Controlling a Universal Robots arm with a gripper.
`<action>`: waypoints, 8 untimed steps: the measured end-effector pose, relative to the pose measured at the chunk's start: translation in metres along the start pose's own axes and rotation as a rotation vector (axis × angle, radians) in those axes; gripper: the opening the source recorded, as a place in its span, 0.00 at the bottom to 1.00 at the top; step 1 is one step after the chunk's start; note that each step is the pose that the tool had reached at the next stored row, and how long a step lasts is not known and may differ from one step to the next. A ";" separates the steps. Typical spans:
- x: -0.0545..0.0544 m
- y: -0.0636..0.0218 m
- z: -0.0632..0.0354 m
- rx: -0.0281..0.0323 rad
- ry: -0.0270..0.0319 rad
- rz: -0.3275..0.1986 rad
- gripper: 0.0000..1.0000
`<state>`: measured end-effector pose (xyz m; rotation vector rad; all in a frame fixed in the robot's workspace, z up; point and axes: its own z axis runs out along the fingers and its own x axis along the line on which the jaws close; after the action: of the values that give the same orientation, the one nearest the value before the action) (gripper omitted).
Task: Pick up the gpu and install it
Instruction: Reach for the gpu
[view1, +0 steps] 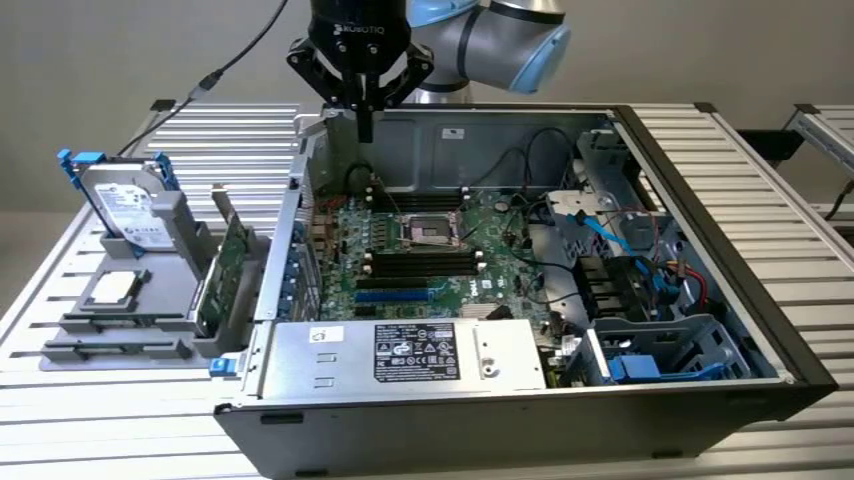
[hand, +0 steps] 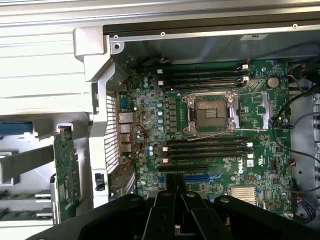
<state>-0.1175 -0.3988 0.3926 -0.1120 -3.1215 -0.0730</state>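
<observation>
The gpu (view1: 227, 268) stands on edge in a grey holder (view1: 120, 350) at the exterior view's left, just outside the open computer case; it is a thin green card with a silver bracket. The wrist view shows the gpu (hand: 66, 170) edge-on beside the case wall. My gripper (view1: 364, 128) hangs above the rear of the case, up and to the right of the gpu and well apart from it. Its fingers (hand: 167, 205) are shut with nothing between them, over the motherboard (hand: 215, 130).
The open case (view1: 721, 250) takes up the table's middle, with a bare CPU socket (view1: 434, 230), a power supply (view1: 400, 355) at the front and cables (view1: 621, 245) at the right. The holder also carries a blue-framed hard drive (view1: 127, 205) and a small silver chip (view1: 114, 288).
</observation>
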 end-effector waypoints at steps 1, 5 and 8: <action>0.000 0.0000 0.0000 0.0000 0.0001 0.000 0.11; 0.000 0.0000 0.0000 0.0004 0.0049 0.000 0.11; -0.001 0.0001 0.0000 0.0008 0.0110 0.001 0.11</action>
<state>-0.1164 -0.3988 0.3926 -0.1119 -3.1105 -0.0721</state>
